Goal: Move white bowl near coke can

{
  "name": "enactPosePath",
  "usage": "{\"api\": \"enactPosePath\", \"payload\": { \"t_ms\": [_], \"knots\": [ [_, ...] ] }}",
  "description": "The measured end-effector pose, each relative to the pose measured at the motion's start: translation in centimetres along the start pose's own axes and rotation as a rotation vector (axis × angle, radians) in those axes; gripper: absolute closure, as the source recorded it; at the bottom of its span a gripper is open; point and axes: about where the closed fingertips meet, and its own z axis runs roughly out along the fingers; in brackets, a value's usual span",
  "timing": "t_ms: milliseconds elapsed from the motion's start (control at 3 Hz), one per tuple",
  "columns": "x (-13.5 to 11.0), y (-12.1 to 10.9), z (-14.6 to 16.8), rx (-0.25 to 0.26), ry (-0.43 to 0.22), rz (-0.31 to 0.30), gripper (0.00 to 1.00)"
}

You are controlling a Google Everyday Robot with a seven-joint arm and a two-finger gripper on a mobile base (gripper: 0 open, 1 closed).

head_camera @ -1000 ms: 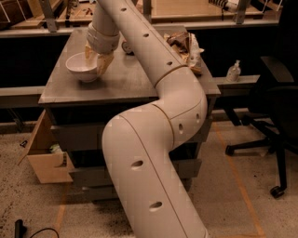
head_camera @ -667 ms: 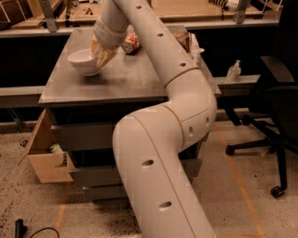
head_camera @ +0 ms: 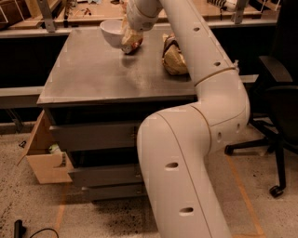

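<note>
The white bowl (head_camera: 111, 31) hangs just above the far part of the grey table (head_camera: 93, 74). My gripper (head_camera: 127, 35) is shut on the bowl's right rim, its tan fingers pointing down. The coke can (head_camera: 133, 47) shows as a small red patch right below the fingers, mostly hidden by them, lying on the table next to the bowl. My white arm runs from the bottom of the view up and over the table's right side.
A brown-and-yellow snack bag (head_camera: 173, 56) lies on the table right of the can. A cardboard box (head_camera: 44, 160) stands by the table's lower left. A black office chair (head_camera: 279, 97) is at the right. A workbench (head_camera: 84, 11) runs behind the table.
The gripper has carried the bowl from the table's left side rightwards to beside the coke can. The view has not shifted, so the table looks no closer.
</note>
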Motion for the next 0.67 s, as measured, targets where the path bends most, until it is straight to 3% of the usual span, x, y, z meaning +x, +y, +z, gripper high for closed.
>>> {"api": "enactPosePath", "payload": {
  "t_ms": [667],
  "knots": [
    [5.4, 1.9, -0.6, -0.010, 0.085, 0.194, 1.00]
  ]
}}
